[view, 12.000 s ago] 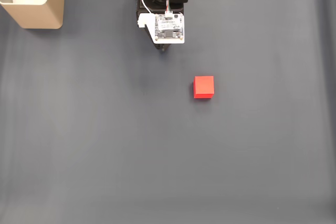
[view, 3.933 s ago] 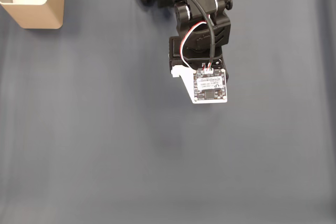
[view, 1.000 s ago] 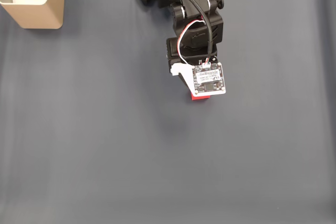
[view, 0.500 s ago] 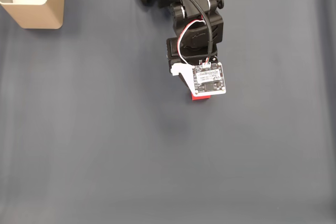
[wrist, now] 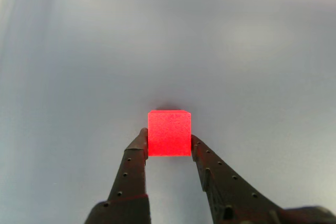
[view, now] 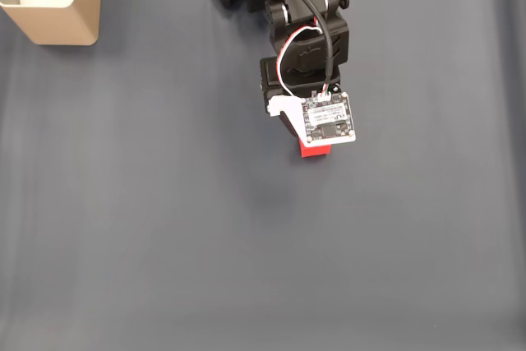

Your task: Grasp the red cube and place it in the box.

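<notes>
Right, the dark matte surface (view: 164, 228) is bare from 3 through 9 o'clock of the arm in the fixed view, and the beige rounded-corner box (view: 51, 6) with white stuffing sits far off at the 10 o'clock corner. Arm (view: 300, 30) reaches in from 12 o'clock, wrist pitched down, white board (view: 327, 121) facing the camera. Wrist view: the jaws (wrist: 169, 142) are gripping the red cube (wrist: 169, 132), a black fingertip touching each side face. Cube is matte and sharp-edged; in the fixed view a red sliver (view: 315, 150) pokes out under the board
</notes>
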Controlling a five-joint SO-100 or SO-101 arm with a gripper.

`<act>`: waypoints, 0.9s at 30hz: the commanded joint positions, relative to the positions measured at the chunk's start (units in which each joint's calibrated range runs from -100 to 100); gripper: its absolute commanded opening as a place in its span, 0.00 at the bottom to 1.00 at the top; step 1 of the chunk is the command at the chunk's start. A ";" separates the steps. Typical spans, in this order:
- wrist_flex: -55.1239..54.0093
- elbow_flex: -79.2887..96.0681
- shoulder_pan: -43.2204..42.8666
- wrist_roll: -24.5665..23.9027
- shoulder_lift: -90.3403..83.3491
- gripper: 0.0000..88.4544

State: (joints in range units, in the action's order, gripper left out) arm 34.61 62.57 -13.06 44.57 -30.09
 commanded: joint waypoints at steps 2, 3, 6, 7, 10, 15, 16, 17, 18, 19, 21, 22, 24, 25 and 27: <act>1.71 -0.98 2.26 0.54 -3.01 0.04; 2.20 -1.07 2.69 0.63 -3.36 0.04; 3.43 -1.98 4.18 0.88 -4.40 0.03; 4.16 -2.62 4.75 0.93 -4.66 0.03; 6.79 -5.18 6.66 0.93 -4.83 0.02; 10.64 -10.20 10.57 1.22 -4.48 0.01; 11.30 -11.11 11.42 1.27 -4.48 0.01; 11.87 -11.93 12.28 1.32 -4.31 0.01; 12.20 -12.66 13.20 1.42 -4.22 0.00; 12.61 -13.39 14.05 1.51 -4.05 0.00; 13.26 -14.67 15.90 1.76 -3.70 0.00; 13.67 -15.31 16.82 1.90 -3.53 0.00; 14.57 -16.49 18.53 2.05 -3.18 0.00; 14.90 -16.95 19.38 2.15 -3.10 0.00; 15.89 -18.13 21.15 2.34 -3.10 0.00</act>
State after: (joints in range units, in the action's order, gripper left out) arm 49.40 48.46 5.49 46.47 -32.87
